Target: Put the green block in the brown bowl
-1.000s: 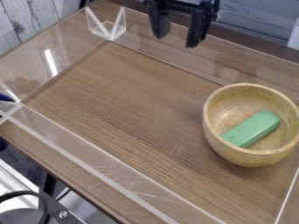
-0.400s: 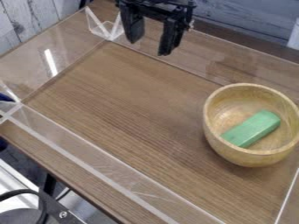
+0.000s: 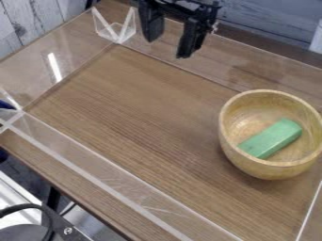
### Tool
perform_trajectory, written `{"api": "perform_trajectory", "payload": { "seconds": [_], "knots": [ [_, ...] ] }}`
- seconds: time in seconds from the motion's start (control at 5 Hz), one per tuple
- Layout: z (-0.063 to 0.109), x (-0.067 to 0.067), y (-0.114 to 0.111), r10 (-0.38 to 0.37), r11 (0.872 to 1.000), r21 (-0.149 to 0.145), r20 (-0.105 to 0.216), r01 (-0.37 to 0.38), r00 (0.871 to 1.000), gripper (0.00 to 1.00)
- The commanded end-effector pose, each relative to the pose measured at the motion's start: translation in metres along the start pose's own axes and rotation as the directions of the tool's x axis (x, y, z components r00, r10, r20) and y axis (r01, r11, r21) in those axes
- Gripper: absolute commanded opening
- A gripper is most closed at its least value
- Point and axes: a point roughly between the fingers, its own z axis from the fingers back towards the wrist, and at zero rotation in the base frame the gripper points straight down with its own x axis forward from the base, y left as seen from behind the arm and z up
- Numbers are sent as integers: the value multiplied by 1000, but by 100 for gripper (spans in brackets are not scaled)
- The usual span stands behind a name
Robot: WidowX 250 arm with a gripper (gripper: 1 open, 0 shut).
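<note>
The green block point(image 3: 272, 140) lies flat inside the brown bowl point(image 3: 248, 160) at about four o'clock on the wooden table point(image 3: 126, 113), tilted on a diagonal. The gripper point(image 3: 172, 34) hangs well apart at twelve o'clock — fingers spread wide, holding nothing, pointing down near the clear wall point(image 3: 75, 179) that rims the table's far edge.

Even, bright light; glare streaks on the clear walls point(image 3: 51, 64); slightly soft focus.
</note>
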Motion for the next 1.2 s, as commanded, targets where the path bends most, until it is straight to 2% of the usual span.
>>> {"api": "perform_trajectory", "payload": {
  "seconds": [0.0, 0.2, 0.4, 0.8, 1.0],
  "knots": [
    [9, 12, 2, -72, 997, 15, 60, 71, 996, 100],
    [2, 16, 4, -133, 991, 24, 54, 132, 990, 100],
    [5, 19, 7, -51, 998, 28, 44, 49, 998, 100],
    [12, 25, 9, 89, 995, 32, 18, -89, 996, 100],
    [17, 13, 2, 69, 997, 20, 27, -70, 997, 100]
  ]
}}
